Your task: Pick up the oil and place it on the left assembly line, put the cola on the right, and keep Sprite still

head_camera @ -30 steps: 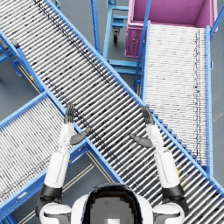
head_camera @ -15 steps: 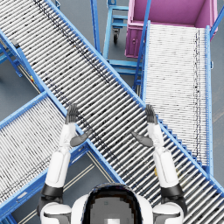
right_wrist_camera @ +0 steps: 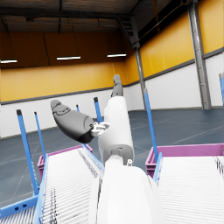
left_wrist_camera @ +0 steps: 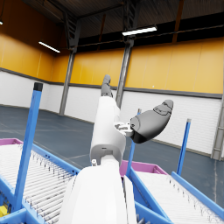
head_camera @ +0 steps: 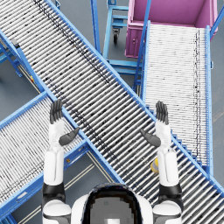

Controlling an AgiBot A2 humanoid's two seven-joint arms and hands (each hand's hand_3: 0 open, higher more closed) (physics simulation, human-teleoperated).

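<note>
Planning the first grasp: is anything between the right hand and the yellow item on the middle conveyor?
Nothing visible does. The yellow item lies beside the right forearm, partly hidden by it, nearer the robot than the open right hand.

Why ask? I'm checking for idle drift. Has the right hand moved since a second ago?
Yes. The right hand has swung outward, to the picture's right: from over the middle belt onto its blue side rail.
</note>
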